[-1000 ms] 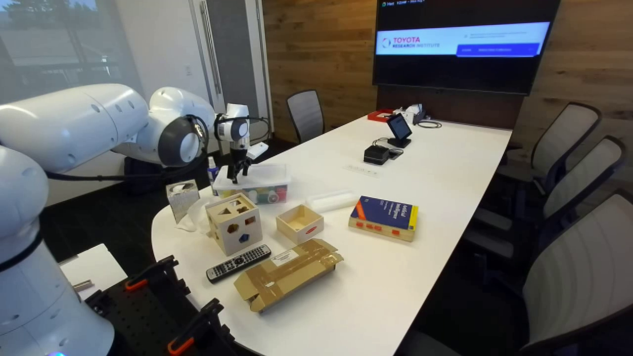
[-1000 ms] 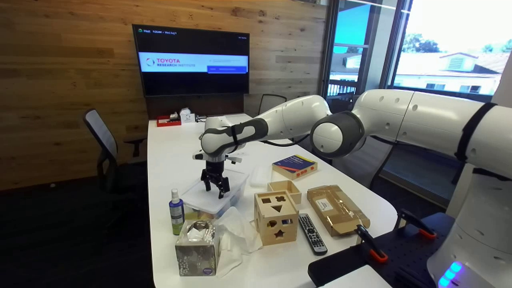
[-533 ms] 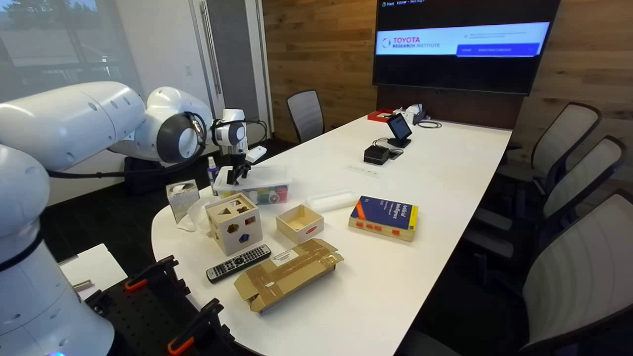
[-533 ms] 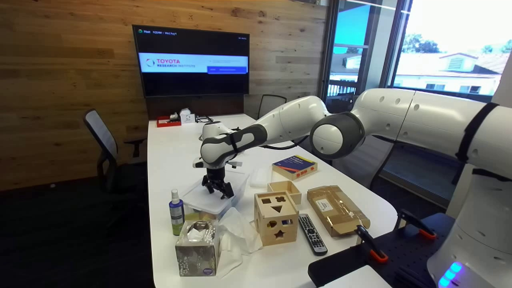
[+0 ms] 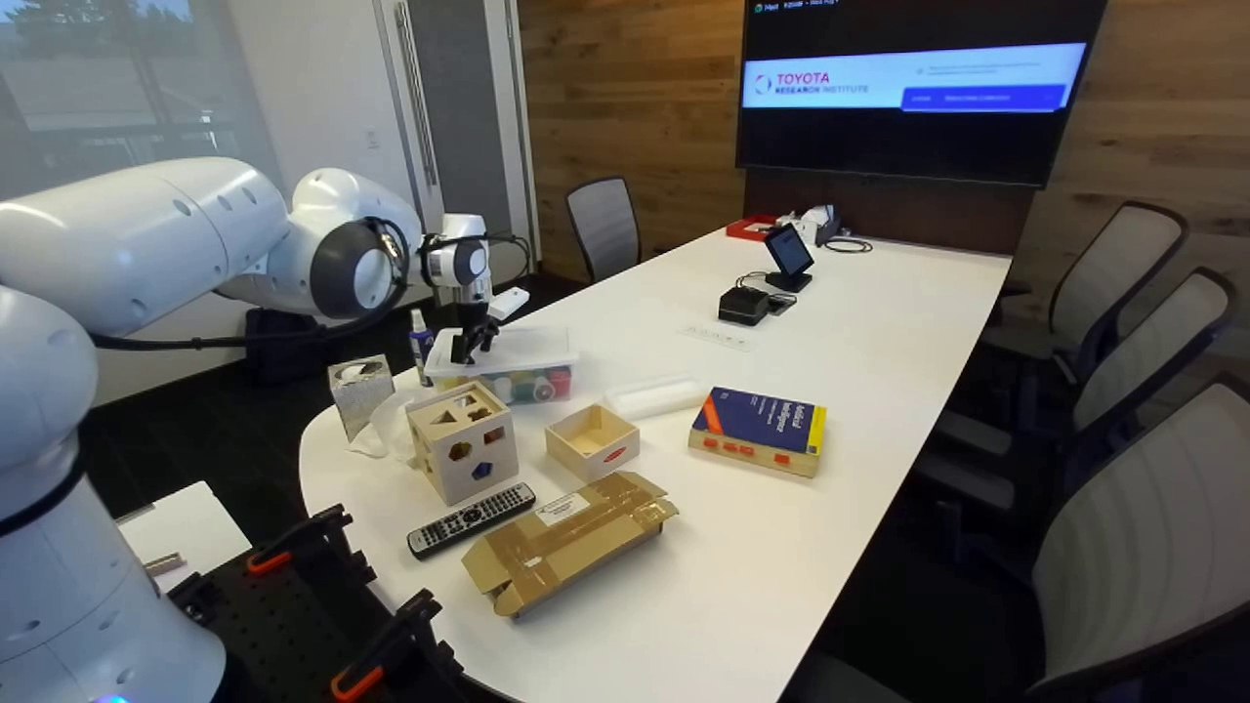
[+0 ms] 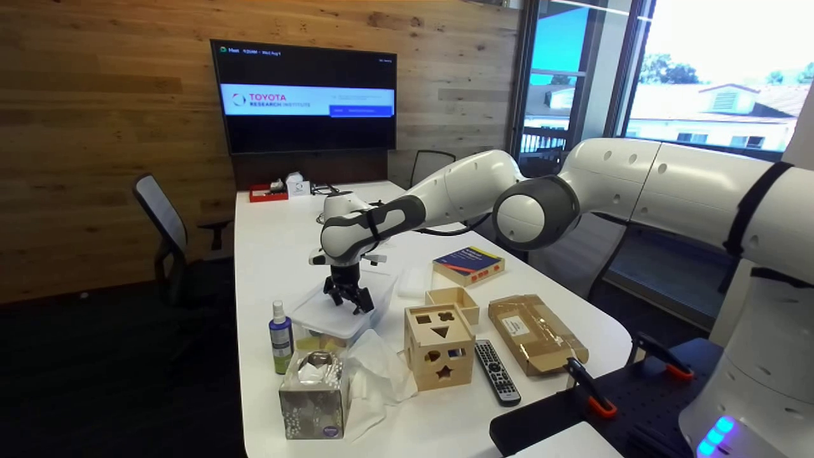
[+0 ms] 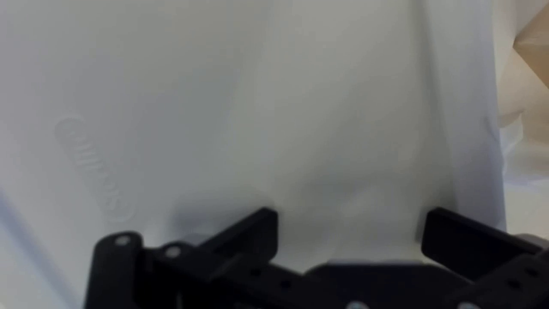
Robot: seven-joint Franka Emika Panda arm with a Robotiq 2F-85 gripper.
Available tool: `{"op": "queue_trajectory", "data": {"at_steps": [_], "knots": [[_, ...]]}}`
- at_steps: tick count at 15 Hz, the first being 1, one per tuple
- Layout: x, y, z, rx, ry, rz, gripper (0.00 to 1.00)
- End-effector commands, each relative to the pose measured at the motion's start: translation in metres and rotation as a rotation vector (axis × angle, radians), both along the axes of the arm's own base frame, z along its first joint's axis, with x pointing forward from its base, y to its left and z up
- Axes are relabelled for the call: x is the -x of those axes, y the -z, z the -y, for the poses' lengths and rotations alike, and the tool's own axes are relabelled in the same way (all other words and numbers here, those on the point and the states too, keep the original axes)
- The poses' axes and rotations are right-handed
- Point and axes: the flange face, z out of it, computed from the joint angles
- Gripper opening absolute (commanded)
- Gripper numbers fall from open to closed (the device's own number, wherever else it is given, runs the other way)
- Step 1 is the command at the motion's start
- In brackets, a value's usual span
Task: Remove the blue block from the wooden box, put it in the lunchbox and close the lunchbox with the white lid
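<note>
Two fingers [image 7: 253,238] of the gripper [image 7: 349,234] stand wide apart over the white lid [image 7: 334,128] on the lunchbox [image 5: 527,384]. Nearer me, I see a bit of the blue block [image 5: 481,471] in the wooden box [image 5: 479,454].

This place is an office meeting room, because grey mesh-backed chairs [image 5: 1113,273] stand along both sides of a long white tabletop [image 5: 742,547]. On a wall of brown wooden planks [image 6: 114,127] hangs a wide black flat screen [image 6: 304,98], which shows in both exterior views the words “TOYOTA RESEARCH INSTITUTE”. On the same tabletop there is a small black tablet-like screen [image 5: 789,251] upon its stand, and in an exterior view we can see also a tall dark-framed glass window [image 6: 706,76].
</note>
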Motion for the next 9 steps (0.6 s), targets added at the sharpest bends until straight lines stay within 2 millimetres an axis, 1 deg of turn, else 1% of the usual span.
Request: {"op": "queue_trajectory", "data": {"at_steps": [1,7,9], "knots": [[-0.018,-0.017,0.022,0.026,0.052,0.009,1.00],[-0.054,-0.084,0.045,-0.026,0.136,0.091,1.00],[-0.064,-0.113,0.055,-0.025,0.180,0.114,1.00]]}}
